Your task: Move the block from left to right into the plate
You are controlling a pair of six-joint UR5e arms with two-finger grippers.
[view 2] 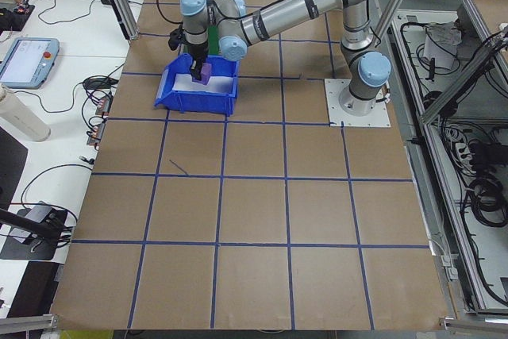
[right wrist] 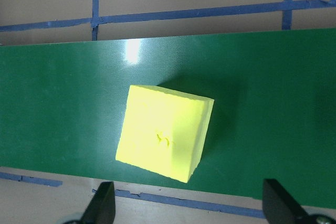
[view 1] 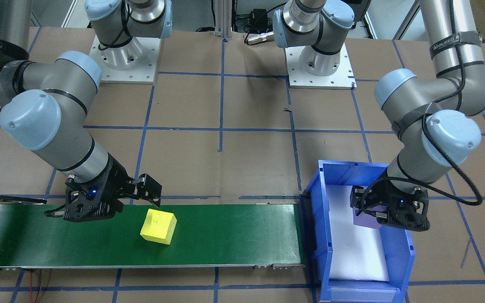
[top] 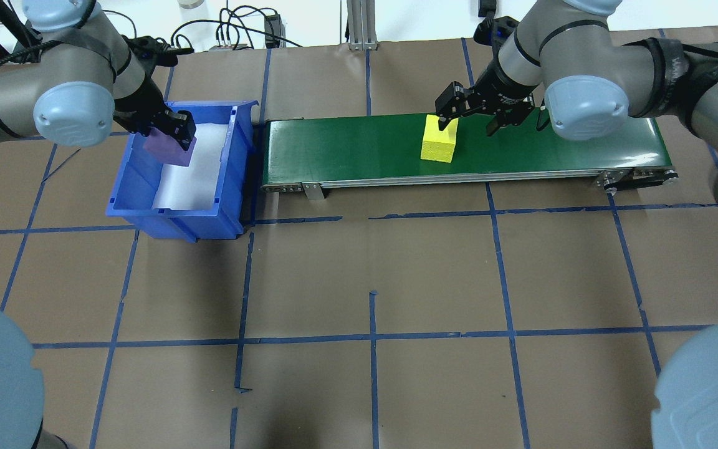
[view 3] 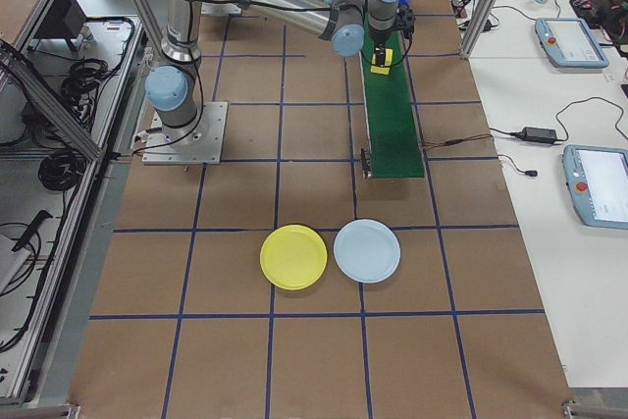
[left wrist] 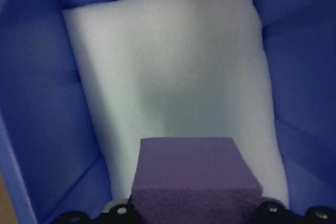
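Purple block (left wrist: 195, 179) sat clamped in the left gripper (top: 175, 134) over the blue bin (top: 123, 187); the right gripper (top: 487, 112) hung spread wide, empty, above the yellow block (top: 439, 138) on the belt (top: 346, 149).

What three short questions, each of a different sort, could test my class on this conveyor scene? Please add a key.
1. True or false: the yellow block lies on the green conveyor belt.
2. Multiple choice: the purple block is (A) on the belt, (B) between the left gripper's fingers over the blue bin, (C) on the yellow plate.
3. Fill in: in the right side view, beside the yellow plate lies a light ____ plate.

Key:
1. True; the right gripper is open and beside it, not gripping.
2. B.
3. Blue.
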